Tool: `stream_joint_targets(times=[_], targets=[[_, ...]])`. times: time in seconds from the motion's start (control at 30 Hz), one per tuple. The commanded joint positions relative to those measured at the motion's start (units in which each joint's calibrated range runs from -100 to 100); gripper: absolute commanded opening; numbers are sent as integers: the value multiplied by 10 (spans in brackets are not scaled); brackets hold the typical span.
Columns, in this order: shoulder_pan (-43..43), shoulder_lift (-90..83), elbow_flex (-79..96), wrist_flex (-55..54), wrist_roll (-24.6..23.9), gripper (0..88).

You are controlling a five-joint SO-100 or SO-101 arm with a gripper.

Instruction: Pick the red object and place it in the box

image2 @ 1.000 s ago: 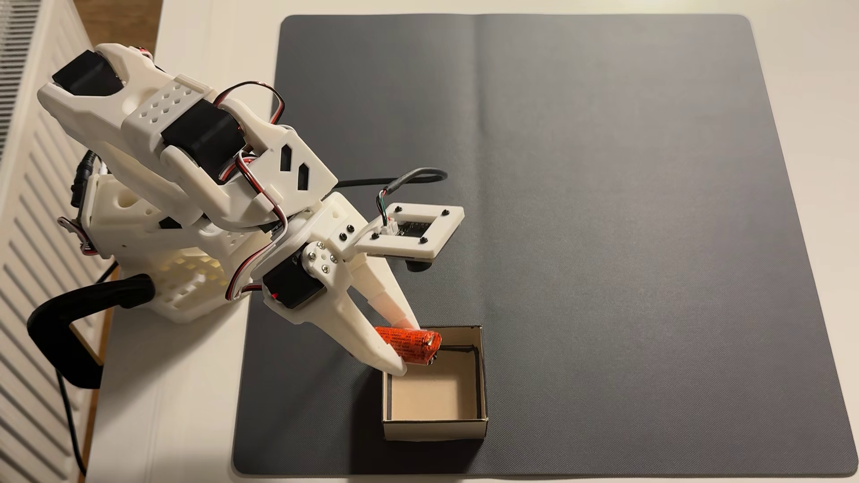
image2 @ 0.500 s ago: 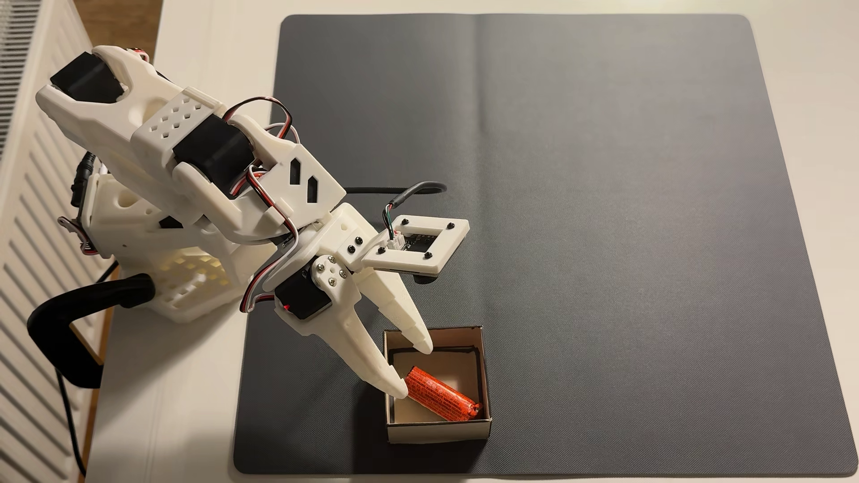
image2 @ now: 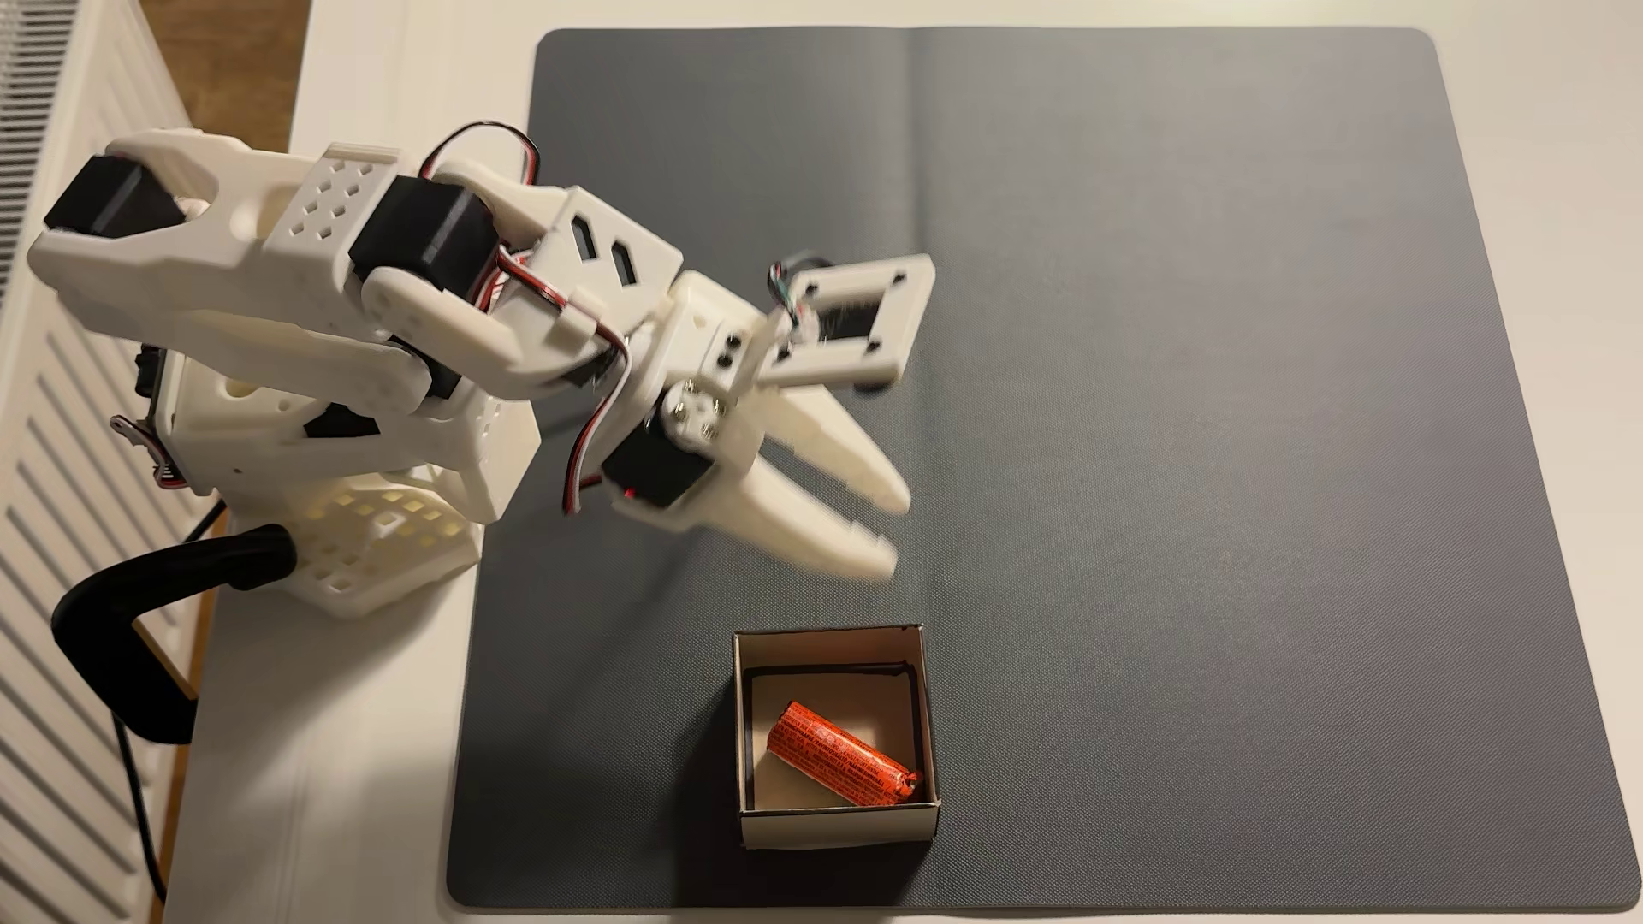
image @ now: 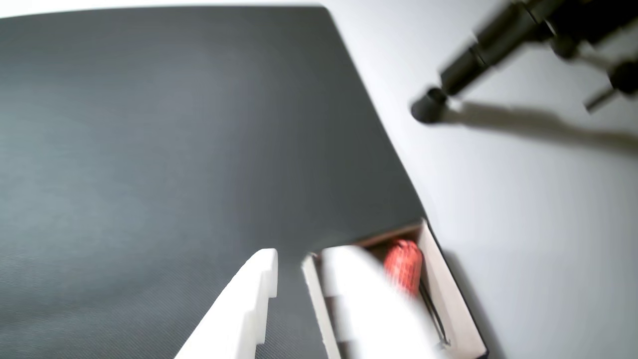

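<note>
In the fixed view the white arm (image2: 293, 258) reaches from its base (image2: 356, 497) at the left edge of the grey mat (image2: 1200, 444) out over the mat, its upper links lying nearly level and the wrist bent so the fingers slope toward the lower right of the picture. The gripper (image2: 893, 533) hangs above bare mat, well apart from the box (image2: 836, 822) and above it in the picture. Its two white fingers (image2: 845, 466) are spread with a clear gap between the tips and nothing between them; their outlines are smeared by motion blur. A square camera mount (image2: 858, 315) sticks out from the wrist, also blurred.

The red object (image2: 840, 755) lies on the floor of the box, set diagonally, one end near the box's left wall and the crinkled end tucked into the lower right corner. The box sits on the mat near its lower edge.

In the wrist view the gripper (image: 304, 264) enters from the bottom edge, fingers (image: 249, 304) apart, one of them overlapping the box (image: 448, 294) in the picture. The red object (image: 404, 264) peeks out past that finger inside the box. A dark tripod leg (image: 468, 65) stands on the white table (image: 538, 224) at the upper right.
</note>
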Motion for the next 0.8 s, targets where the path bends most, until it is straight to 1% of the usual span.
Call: stream_joint_targets(times=[0.0, 0.2, 0.43, 0.63, 0.77], targets=[[-22, -4, -33, 1, -1, 8], [-68, -4, -35, 5, -1, 7], [-107, -4, -35, 96, -2, 7], [-120, -4, -22, 108, -2, 8], [-116, -4, 9, 140, -3, 8]])
